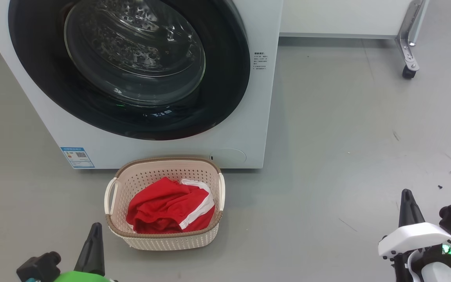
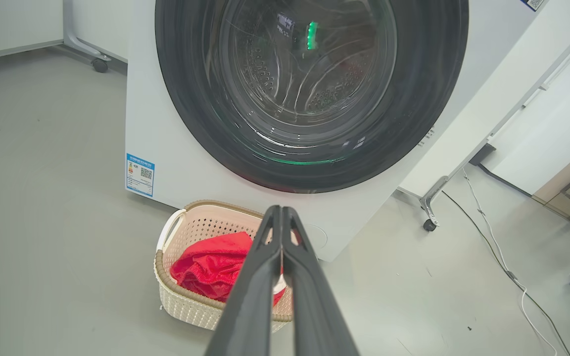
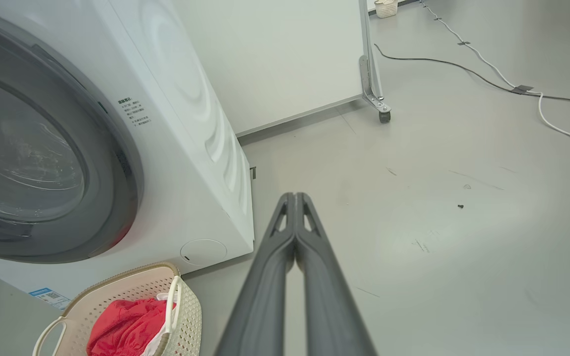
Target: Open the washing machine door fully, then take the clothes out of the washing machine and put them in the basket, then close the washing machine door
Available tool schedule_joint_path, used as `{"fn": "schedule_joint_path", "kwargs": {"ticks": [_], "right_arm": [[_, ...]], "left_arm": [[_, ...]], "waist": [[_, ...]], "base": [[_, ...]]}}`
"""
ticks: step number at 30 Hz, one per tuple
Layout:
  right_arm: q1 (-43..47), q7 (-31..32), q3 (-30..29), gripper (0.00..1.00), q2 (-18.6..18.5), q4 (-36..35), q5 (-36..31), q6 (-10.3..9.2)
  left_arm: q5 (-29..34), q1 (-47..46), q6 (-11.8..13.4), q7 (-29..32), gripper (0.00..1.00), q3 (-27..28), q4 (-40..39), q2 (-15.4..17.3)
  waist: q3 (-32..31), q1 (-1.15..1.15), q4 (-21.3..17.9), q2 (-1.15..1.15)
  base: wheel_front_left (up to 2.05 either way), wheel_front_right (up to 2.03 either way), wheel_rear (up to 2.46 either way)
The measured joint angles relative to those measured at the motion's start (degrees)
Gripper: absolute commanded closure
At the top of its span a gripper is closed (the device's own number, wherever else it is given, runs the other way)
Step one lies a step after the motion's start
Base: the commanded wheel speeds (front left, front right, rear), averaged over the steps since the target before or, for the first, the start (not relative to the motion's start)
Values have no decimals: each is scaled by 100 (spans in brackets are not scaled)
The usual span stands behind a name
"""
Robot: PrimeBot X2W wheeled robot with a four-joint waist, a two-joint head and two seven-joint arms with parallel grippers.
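My left claw (image 2: 281,213) is pinched fully together, its two dark fingers meeting at the tips with nothing between them. In its wrist view it rises at bottom centre across the basket (image 2: 181,301), and I cannot tell from there whether it touches. In the head view one of its fingers stands at the lower left, just beside the basket's left end but apart from it. My right claw (image 3: 295,199) is pinched together too, gripping nothing, and points over bare grey floor (image 3: 438,222). In the head view it sits at the lower right, well apart from the basket. The door (image 1: 135,55) fills the upper left of the head view, lying flush in the front of the white machine (image 1: 163,150), with the steel drum showing through its glass. A blue label (image 1: 77,156) sits at the machine's lower left corner and a round cap (image 1: 227,156) at its lower right. The basket stands on the floor at lower centre, just in front of the machine. The clothes (image 1: 166,211) lie bunched inside it, red with a white band on the right. A wheeled metal leg (image 1: 407,45) stands at the upper right, and cables (image 3: 521,89) trail over the floor at the upper right of the right wrist view.
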Motion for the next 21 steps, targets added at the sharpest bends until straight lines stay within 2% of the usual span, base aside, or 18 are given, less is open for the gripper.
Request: {"fn": "schedule_joint_path", "kwargs": {"ticks": [21], "right_arm": [[-41,401,-242,100,69,-1,1129,120]], "left_arm": [[-1022,-46,0,355,100,225,26,-18]], "waist": [[9,0,-33,0]], "base": [[0,0,0]]}}
